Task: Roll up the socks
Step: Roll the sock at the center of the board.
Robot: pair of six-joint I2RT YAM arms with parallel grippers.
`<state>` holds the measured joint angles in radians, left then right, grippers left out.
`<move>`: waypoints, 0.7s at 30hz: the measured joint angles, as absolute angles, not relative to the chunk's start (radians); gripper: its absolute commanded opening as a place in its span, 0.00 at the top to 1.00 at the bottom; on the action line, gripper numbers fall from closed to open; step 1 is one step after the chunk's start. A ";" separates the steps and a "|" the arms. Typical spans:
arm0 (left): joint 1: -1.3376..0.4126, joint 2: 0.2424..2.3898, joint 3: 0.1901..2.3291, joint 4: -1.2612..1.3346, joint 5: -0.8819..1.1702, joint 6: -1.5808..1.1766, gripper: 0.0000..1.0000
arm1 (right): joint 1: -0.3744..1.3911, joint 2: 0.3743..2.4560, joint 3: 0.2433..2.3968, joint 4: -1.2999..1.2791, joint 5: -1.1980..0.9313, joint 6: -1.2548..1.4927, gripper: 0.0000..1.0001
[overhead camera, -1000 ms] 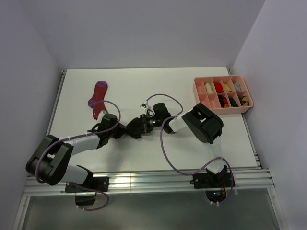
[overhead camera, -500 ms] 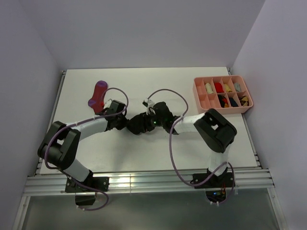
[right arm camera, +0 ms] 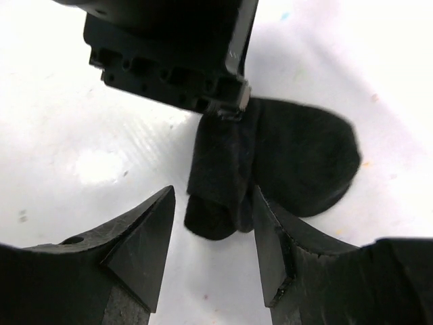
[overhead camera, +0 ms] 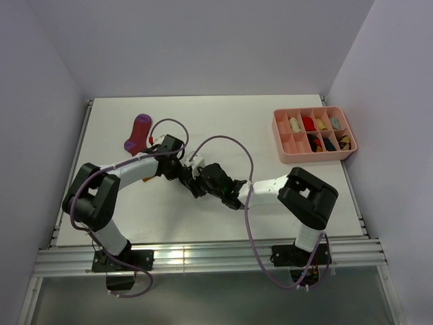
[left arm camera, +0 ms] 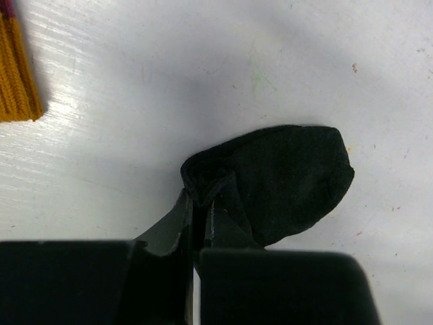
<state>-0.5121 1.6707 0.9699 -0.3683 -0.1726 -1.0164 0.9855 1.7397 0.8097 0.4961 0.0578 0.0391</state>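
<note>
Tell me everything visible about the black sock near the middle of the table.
The black sock is small, soft, matte fabric. It lies on the white table, its rounded end free and flat, its other end folded into a thick bunch. The left gripper is shut on that bunch. The right gripper is open, one finger on each side of the fold, not clamping it.

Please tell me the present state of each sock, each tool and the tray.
black sock, partly folded, one edge pinched.
left tool, shut on the black sock.
right tool, open, fingers either side of the fold.
magenta sock, lying flat, unrolled.
pink tray, several compartments filled.
</note>
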 measured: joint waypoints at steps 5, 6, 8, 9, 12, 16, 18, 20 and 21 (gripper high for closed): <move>-0.513 1.691 0.996 -0.390 -0.170 -1.005 1.00 | 1.038 1.771 0.819 0.533 0.168 -0.057 0.43; -0.513 1.692 0.999 -0.393 -0.170 -1.005 1.00 | 1.053 1.784 0.822 0.538 0.192 -0.078 0.43; -0.513 1.693 1.000 -0.395 -0.170 -1.003 1.00 | 1.085 1.807 0.827 0.540 0.233 -0.114 0.43; -0.513 1.693 1.000 -0.395 -0.170 -1.003 1.00 | 1.098 1.817 0.830 0.540 0.251 -0.128 0.43; -0.513 1.695 1.003 -0.399 -0.169 -1.003 1.00 | 1.137 1.847 0.840 0.542 0.310 -0.166 0.43; -0.512 1.697 1.004 -0.401 -0.165 -1.002 1.00 | 1.163 1.899 0.886 0.537 0.371 -0.198 0.43; -0.512 1.698 1.005 -0.402 -0.163 -0.999 1.00 | 1.164 1.925 0.910 0.533 0.389 -0.204 0.44; -0.512 1.698 1.007 -0.402 -0.163 -0.995 1.00 | 1.164 1.949 0.932 0.520 0.407 -0.204 0.47; -0.512 1.699 1.007 -0.402 -0.163 -0.994 1.00 | 1.164 1.963 0.945 0.513 0.416 -0.204 0.49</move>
